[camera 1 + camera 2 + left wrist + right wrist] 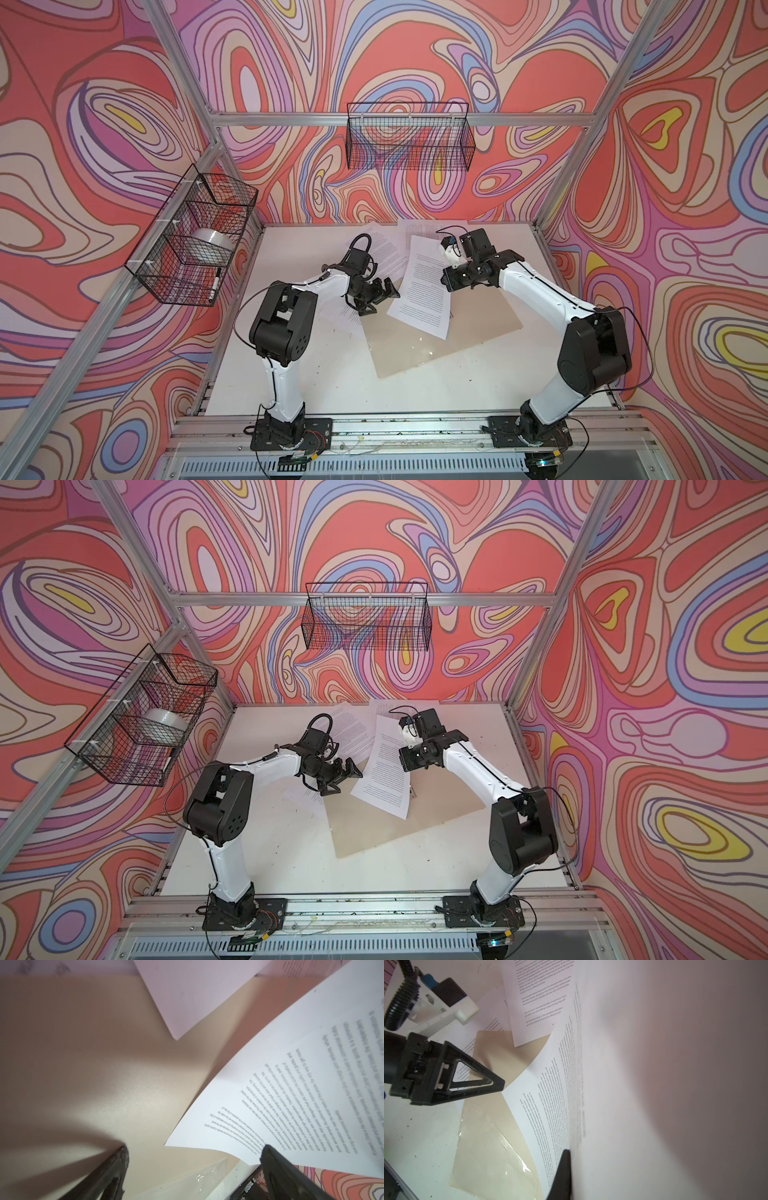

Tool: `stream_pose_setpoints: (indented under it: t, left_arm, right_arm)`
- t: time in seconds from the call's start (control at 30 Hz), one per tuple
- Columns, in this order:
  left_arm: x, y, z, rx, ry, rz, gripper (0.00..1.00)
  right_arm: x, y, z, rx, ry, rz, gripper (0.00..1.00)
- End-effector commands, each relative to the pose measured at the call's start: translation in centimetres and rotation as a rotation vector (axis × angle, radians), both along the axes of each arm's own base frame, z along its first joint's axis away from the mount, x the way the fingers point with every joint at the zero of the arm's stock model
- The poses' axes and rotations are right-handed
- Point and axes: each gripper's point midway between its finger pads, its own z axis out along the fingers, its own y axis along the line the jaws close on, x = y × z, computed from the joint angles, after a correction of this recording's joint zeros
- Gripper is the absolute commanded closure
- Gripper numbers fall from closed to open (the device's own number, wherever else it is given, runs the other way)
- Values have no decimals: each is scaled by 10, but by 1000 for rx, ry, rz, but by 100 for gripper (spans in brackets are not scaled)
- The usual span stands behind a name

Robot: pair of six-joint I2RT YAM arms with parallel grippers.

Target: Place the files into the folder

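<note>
The tan folder (469,328) (432,812) lies open and flat on the white table. One of the files, a printed sheet (422,286) (384,771), curves up from the folder, pinched at its right edge by my shut right gripper (448,279) (406,759). In the right wrist view one finger (564,1172) presses this sheet (623,1084); the other is hidden behind it. My left gripper (376,296) (345,777) (193,1153) stands open just above the folder (93,1064), beside the sheet's corner (291,1084), holding nothing. More files (386,245) (537,1001) lie at the back.
A clear plastic pocket (401,351) (492,1147) lies on the folder's near flap. Another sheet (334,316) lies partly under the left arm. A wire basket (195,241) with a tape roll hangs on the left wall, and an empty one (409,137) at the back.
</note>
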Motion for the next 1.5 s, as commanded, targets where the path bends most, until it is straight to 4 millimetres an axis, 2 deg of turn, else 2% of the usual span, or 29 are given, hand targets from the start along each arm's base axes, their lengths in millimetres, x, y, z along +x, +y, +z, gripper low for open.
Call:
stream_pose_setpoints:
  t: [0.0, 0.13, 0.2, 0.3, 0.37, 0.47, 0.53, 0.63, 0.7, 0.77, 0.93, 1.07, 1.2, 1.3, 1.47]
  left_arm:
    - [-19, 36, -68, 206, 181, 8, 0]
    - [-5, 31, -78, 224, 190, -28, 0]
    - [1, 26, -71, 203, 174, -45, 0]
    - [14, 20, -31, 153, 76, -37, 0]
    - [20, 21, 9, 137, -28, -16, 0]
    - [20, 39, 74, 163, -188, 30, 0]
    - [15, 52, 105, 200, -269, 48, 0]
    - [4, 67, 132, 251, -347, 49, 0]
    - [-5, 63, 137, 225, -359, 12, 0]
    - [-17, 54, 130, 211, -339, -45, 0]
    - [-49, 17, 94, 199, -280, -173, 0]
    - [-68, -11, 58, 202, -213, -257, 0]
    - [-83, -26, 18, 184, -129, -278, 0]
    - [-94, -26, -14, 196, -56, -289, 0]
    - [-104, -21, -42, 210, 3, -276, 0]
  right_arm:
    - [2, 1, 20, 44, -34, -19, 100]
    - [-3, 16, 23, 124, -2, 19, 100]
    - [-9, 28, 24, 176, 41, 69, 100]
    - [-14, 41, 28, 259, 64, 114, 100]
    - [-20, 46, 28, 294, 93, 132, 100]
    - [-30, 56, 32, 363, 138, 169, 100]
    - [-35, 63, 45, 427, 155, 184, 100]
    - [-48, 72, 61, 516, 180, 211, 100]
    - [-59, 76, 66, 562, 202, 238, 100]
    - [-65, 73, 54, 551, 240, 219, 100]
    - [-69, 51, -25, 354, 377, 103, 100]
    - [-60, 31, -67, 216, 383, 8, 100]
    - [-54, 34, -80, 216, 387, 18, 100]
    - [-51, 39, -85, 236, 391, 28, 100]
    - [-56, 50, -91, 321, 438, 31, 84]
